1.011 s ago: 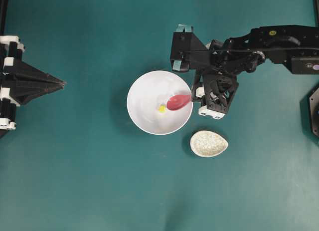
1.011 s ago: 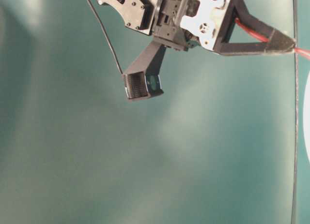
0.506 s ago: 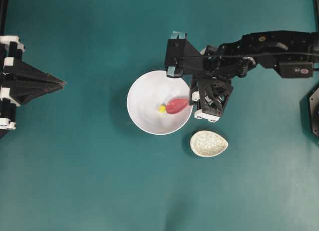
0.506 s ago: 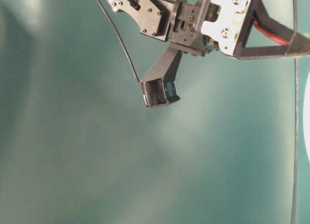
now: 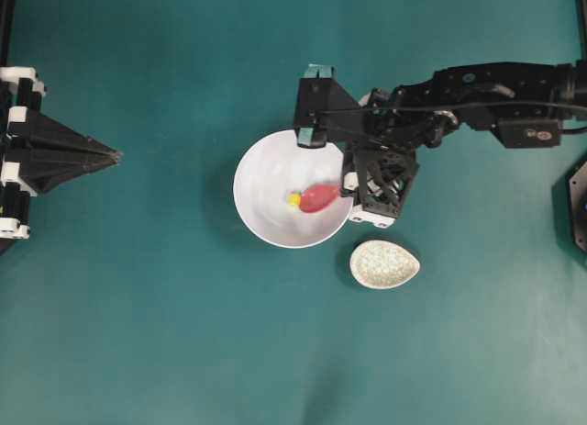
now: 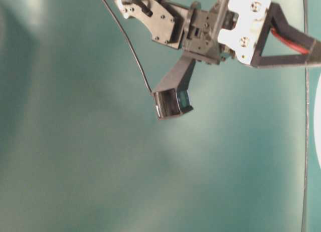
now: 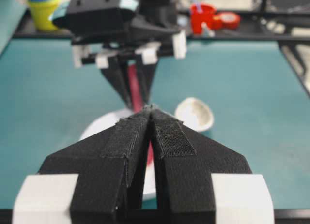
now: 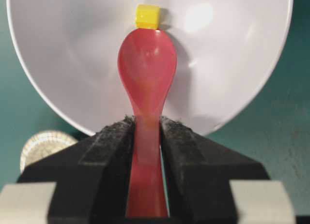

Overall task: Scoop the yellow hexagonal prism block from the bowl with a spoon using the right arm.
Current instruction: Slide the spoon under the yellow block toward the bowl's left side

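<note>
The spoon (image 8: 147, 64) has been pushed further into the bowl (image 8: 242, 83); its tip is touched by the block (image 8: 147, 16). The handle is clamped by the right tool (image 8: 147, 132). The left tool (image 7: 151, 118) is closed, empty.

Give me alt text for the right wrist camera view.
The right pincer grips the handle of a pink-red spoon whose scoop tip meets a tiny yellow block inside a white bowl. A speckled dish peeks in at lower left.
</note>
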